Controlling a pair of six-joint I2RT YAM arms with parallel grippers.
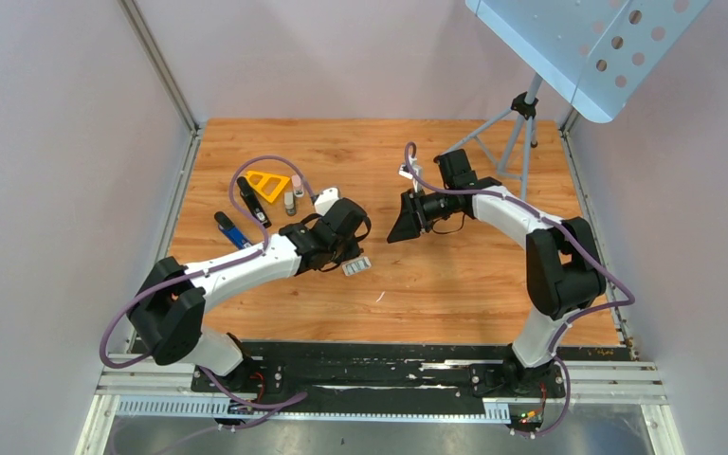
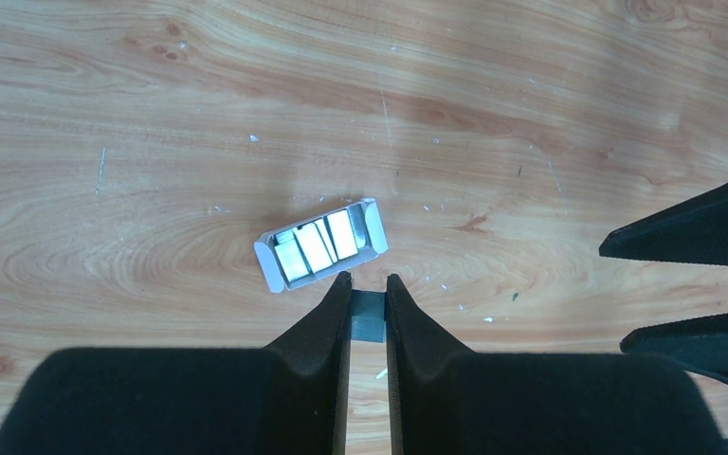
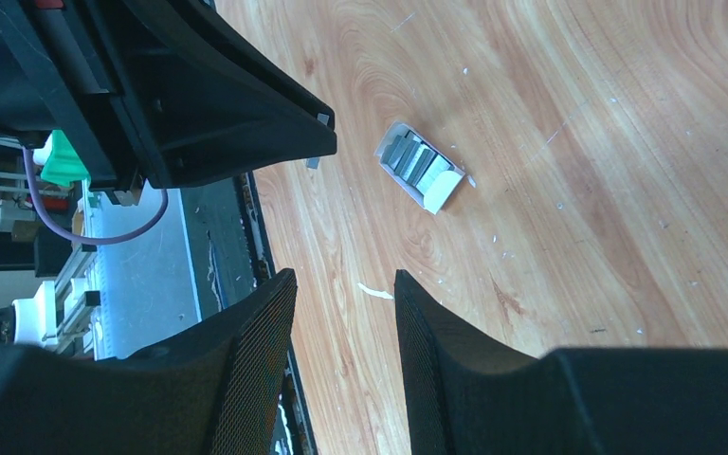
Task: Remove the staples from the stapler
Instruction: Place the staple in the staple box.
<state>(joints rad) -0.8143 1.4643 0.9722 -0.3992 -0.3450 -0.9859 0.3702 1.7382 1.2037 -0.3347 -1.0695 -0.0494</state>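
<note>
Grey staple strip (image 2: 368, 320) being pinched by L jaws, just beside white staple box (image 2: 319, 246) lying nearer near edge of table (image 1: 455, 303); R jaws hanging spread, empty.

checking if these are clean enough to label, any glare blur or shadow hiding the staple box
Top external: even light, no glare, staple box tiny. Left wrist: box sharp, its staples glare white; staple strip in the left gripper jaws sits shaded. Right wrist: box sharp, staples grey, near jaws soft.
</note>
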